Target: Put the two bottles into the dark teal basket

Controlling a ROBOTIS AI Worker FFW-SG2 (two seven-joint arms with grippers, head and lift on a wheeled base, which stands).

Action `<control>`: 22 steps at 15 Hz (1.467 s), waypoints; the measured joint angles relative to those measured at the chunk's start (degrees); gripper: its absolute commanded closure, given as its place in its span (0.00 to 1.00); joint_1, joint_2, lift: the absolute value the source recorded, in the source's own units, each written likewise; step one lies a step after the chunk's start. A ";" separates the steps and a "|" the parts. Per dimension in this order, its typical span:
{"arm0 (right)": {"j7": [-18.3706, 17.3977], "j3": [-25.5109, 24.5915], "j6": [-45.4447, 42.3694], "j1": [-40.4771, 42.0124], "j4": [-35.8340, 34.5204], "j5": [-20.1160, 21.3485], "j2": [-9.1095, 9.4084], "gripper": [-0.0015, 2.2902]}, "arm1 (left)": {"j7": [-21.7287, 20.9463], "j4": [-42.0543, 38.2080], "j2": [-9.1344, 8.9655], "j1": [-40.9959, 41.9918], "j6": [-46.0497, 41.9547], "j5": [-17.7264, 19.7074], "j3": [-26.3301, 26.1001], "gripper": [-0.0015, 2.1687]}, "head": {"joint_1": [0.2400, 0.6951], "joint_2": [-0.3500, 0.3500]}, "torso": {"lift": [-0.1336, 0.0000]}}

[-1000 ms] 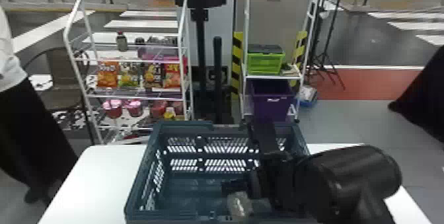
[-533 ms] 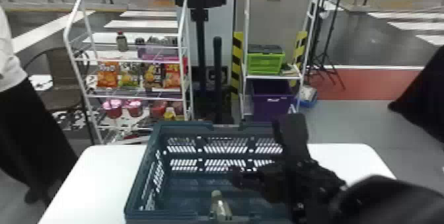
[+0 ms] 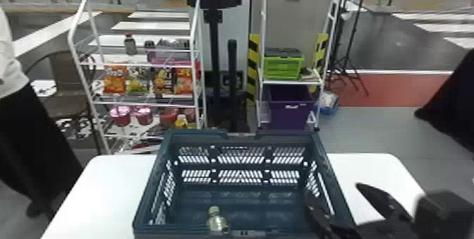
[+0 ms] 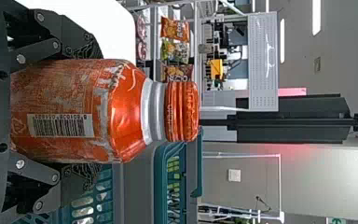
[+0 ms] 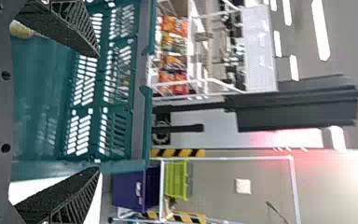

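Two bottles are accounted for, one inside the dark teal basket (image 3: 243,234) and one in the left gripper (image 4: 93,116). The first, a clear bottle (image 3: 217,222) with a pale cap, is on the basket's floor close to the near wall, left of centre in the head view, cap directed towards the far wall. Its lower end is partly concealed by the near rim, so its full posture cannot be confirmed.

The second, an orange bottle (image 4: 126,112) with a ridged cap, is upright, pinched between the left fingers at its body. The basket's side appears behind it in the left wrist view. Whether its base touches the bench (image 3: 102,192) cannot be told.

The right gripper (image 3: 333,192) is at the basket's right wall. Its fingers are spread wide with nothing between them but the view of the basket; one is over the interior, the other on the outer side, above the bench.

Beyond the bench, a white rack (image 3: 146,103) carries snack bags (image 3: 114,81). A second rack (image 3: 291,83) holds a green crate (image 3: 284,67) above a purple bin (image 3: 291,113).
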 measured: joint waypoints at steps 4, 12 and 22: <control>1.75 -2.62 -24.50 16.42 2.13 0.48 0.24 0.00 | 0.00 -0.58 -0.02 -0.12 0.88 -0.10 0.06 0.99 | 0.57 0.50 | 1.00; 4.45 -0.38 -47.73 27.16 18.16 1.53 3.39 0.00 | -0.21 -4.84 -1.03 0.13 4.36 -0.23 1.30 0.99 | 0.57 0.50 | 1.00; 5.88 -2.08 -51.30 29.01 21.59 1.08 3.42 0.00 | -2.83 -23.75 -2.12 -5.46 26.44 -2.65 6.97 0.99 | 0.57 0.50 | 1.00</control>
